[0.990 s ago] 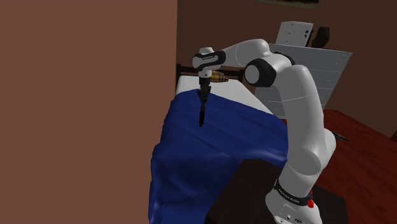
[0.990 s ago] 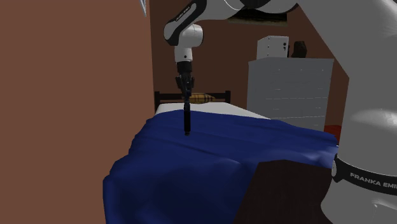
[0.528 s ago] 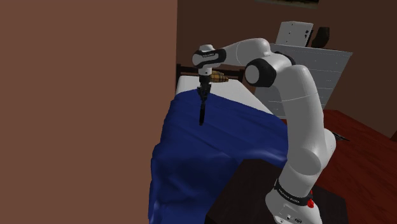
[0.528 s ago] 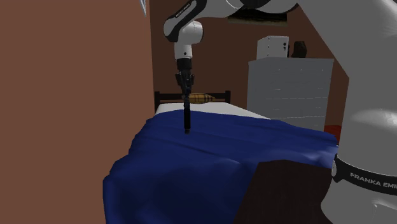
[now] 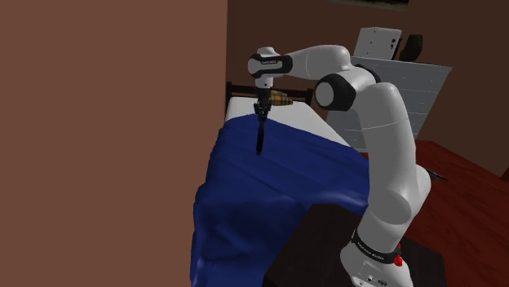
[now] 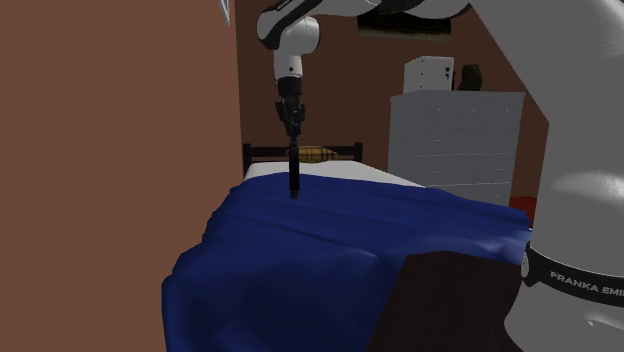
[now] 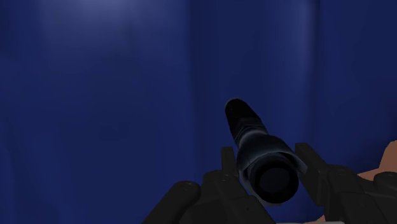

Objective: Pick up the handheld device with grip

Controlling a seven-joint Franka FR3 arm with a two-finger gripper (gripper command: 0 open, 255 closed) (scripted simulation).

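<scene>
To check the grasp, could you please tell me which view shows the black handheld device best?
The wrist view: the device sits close-up, clasped by the gripper. Both exterior views show a thin black stick over the blue blanket.

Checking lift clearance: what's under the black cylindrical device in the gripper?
Under the black cylindrical device, clasped upright by the black gripper, lies the rumpled blue blanket. The blanket hides whatever is beneath it; whether the tip touches the cloth is unclear.

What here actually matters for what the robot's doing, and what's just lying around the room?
In the job: slender black device, clasped in the jaws and hanging upright.
Just lying about: blue blanket, patterned pillow, white dresser.
</scene>
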